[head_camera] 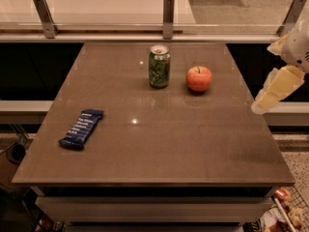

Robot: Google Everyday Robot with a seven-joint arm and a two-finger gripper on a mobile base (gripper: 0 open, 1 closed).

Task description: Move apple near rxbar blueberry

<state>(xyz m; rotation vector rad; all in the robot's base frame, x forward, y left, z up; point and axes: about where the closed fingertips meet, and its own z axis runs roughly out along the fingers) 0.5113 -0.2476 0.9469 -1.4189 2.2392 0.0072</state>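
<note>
Taking the middle of the brown table [159, 149] as the centre of a clock face, the rxbar blueberry [81, 128] is lying flat at about 8 o'clock, close to the table's left edge. Its long side is running slantwise from 7 o'clock towards 1 o'clock, and its white lettering is facing up. It is lying well apart from everything else on the table.

At about 12 o'clock, towards the far edge, a green soda can [159, 65] is standing upright with its silver top showing. Just beside it, at about 1 o'clock, the apple [199, 78] is sitting on the table with its short stem pointing up and a yellowish patch showing near the top. It is not touching the can, and it is sitting well apart from the rxbar blueberry, across the table from it.

At about 3 o'clock, the gripper [273, 92] is hanging past the table's right edge, its pale body slanting down towards 8 o'clock. It is touching nothing, and it is well apart from the apple. It is spread wide open.
</note>
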